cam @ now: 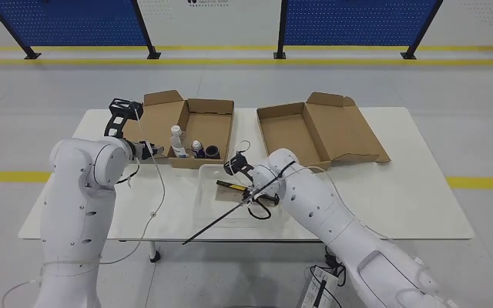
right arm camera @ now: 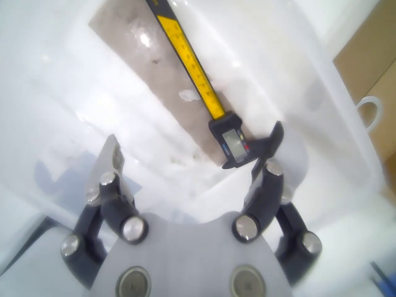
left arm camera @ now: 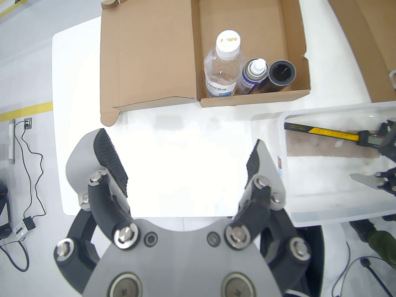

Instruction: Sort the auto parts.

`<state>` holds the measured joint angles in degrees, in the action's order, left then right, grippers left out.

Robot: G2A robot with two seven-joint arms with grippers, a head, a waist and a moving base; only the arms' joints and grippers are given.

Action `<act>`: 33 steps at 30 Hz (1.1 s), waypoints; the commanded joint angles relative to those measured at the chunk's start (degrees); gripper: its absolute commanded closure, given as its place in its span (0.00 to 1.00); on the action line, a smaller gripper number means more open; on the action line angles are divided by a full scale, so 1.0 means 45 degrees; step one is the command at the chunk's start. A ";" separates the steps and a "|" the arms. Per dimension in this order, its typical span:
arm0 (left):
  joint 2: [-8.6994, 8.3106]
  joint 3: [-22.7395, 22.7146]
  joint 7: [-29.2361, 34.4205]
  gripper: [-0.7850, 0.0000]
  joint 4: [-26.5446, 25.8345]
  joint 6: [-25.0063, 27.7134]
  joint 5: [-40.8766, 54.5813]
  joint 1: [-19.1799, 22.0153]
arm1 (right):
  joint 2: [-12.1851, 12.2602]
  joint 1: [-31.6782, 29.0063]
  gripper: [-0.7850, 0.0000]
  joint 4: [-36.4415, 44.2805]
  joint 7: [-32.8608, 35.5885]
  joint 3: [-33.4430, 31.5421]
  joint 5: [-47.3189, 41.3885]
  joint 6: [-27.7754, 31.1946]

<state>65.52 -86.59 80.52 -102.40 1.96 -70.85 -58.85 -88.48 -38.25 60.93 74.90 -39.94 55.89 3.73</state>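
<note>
- right gripper (right arm camera: 195, 139): fingers spread wide, nothing between them. it sits low inside the clear plastic bin (left arm camera: 324, 111).
- digital caliper (right arm camera: 188, 60): lies flat on the bin floor, partly over a greyish patch. black body, yellow scale along the beam.
- caliper vs right gripper: the display head lies just ahead of the fingertips, off-centre, close against one finger and well apart from the other. that finger's dark tip overlaps the caliper's measuring end in the right wrist view; cannot tell if they touch. the beam runs away from the gripper toward the far end of the bin.
- left gripper (left arm camera: 180, 139): open too, pads well apart and holding nothing. it hangs above a bare stretch of the white table (cam: 416, 192), between the bin and the left cardboard box (left arm camera: 295, 32), and well apart from the caliper.
- the left box is open, lid flap folded out. three items stand upright in a row against its wall nearest the gripper, side by side: a clear water bottle (left arm camera: 221, 72) with a white cap, a small spray can (left arm camera: 253, 75), and a black open-topped tube (left arm camera: 280, 74).
- a second open cardboard box (cam: 289, 131) sits to the robot's right of the first, just past the bin's far side.
</note>
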 commanded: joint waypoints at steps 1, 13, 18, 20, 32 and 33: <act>0.0000 0.0000 0.0000 0.00 0.0000 0.0000 0.0000 0.0000 | -0.0034 0.0064 0.00 -0.0179 -0.0027 0.0018 -0.0056 0.0070; 0.0000 0.0000 0.0000 0.00 0.0000 0.0000 0.0000 0.0000 | -0.0222 0.0298 0.00 -0.1057 -0.0115 0.0115 -0.0365 0.0365; 0.0000 0.0000 0.0000 0.00 0.0000 0.0000 0.0000 0.0000 | -0.0267 0.0346 0.00 -0.1342 -0.0141 0.0121 -0.0420 0.0441; 0.0000 0.0000 0.0000 0.00 0.0000 0.0000 0.0000 0.0000 | -0.0286 0.0370 0.00 -0.1414 -0.0126 0.0114 -0.0470 0.0463; 0.0000 0.0000 0.0000 0.00 0.0000 0.0000 0.0000 0.0000 | -0.0469 0.0346 0.00 -0.1457 0.0725 0.0298 -0.1533 0.1406; 0.0000 0.0000 0.0000 0.00 0.0000 0.0000 0.0000 0.0000 | -0.0491 0.0339 0.00 -0.1405 0.0801 0.0348 -0.1626 0.1526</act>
<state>65.52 -86.59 80.52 -102.40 1.96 -70.85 -58.85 -90.60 -36.72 54.41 78.08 -38.60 48.98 10.05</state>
